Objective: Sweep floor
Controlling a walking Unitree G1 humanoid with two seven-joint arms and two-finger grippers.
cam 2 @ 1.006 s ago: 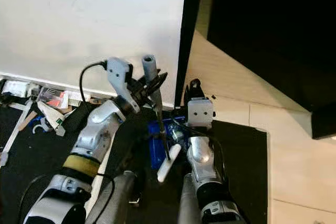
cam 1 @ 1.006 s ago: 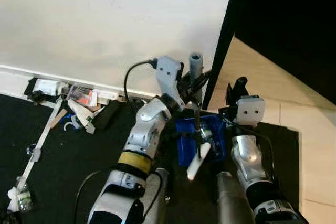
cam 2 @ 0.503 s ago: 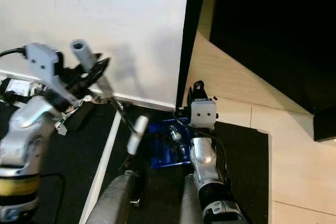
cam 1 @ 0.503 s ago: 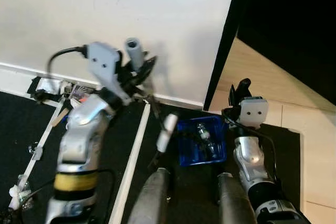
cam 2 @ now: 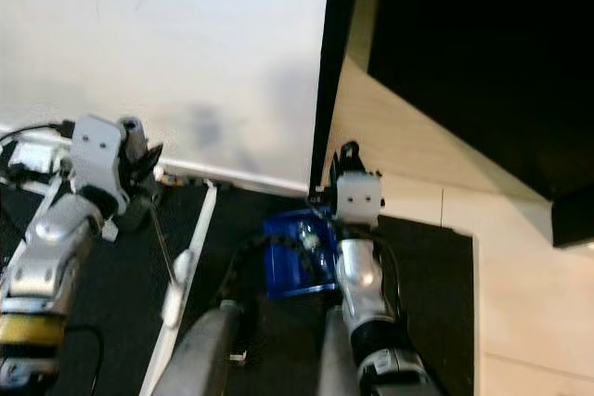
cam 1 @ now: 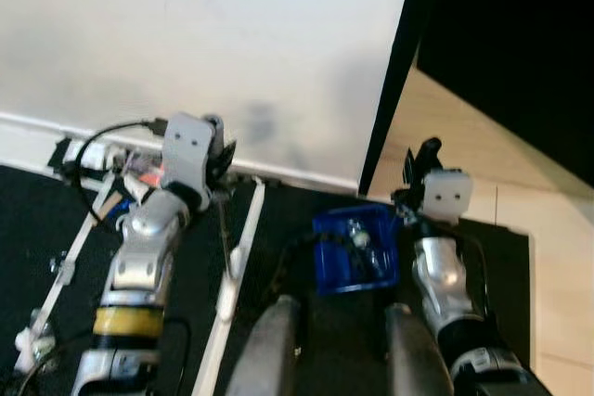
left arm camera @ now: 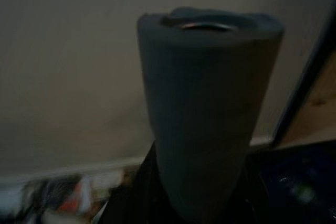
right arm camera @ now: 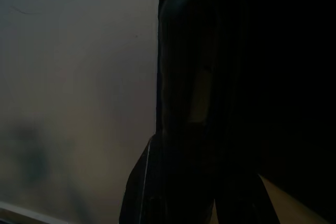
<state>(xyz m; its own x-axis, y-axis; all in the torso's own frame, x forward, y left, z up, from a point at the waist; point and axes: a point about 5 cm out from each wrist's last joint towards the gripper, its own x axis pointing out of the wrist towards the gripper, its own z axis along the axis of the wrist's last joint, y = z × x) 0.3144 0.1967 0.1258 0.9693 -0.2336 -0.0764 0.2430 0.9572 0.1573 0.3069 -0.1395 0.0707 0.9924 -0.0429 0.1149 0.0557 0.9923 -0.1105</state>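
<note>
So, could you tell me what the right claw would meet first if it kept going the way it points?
Probably the dark door-frame edge beside the white wall. The right claw points up and forward toward it, though depth is hard to judge.

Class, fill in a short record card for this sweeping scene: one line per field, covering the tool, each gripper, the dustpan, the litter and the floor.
Tool: grey foam-capped broom handle, thin shaft slanting down to the floor
Left gripper: jaws shut on the handle top, near the white wall
Right gripper: raised beside the dark door frame, holding a black handle; jaws unclear
Dustpan: blue plastic dustpan on the floor by the right arm, small rubbish inside
Litter: pile of paper scraps and wrappers along the white skirting
Floor: black mat; beige tiles to the right
</note>
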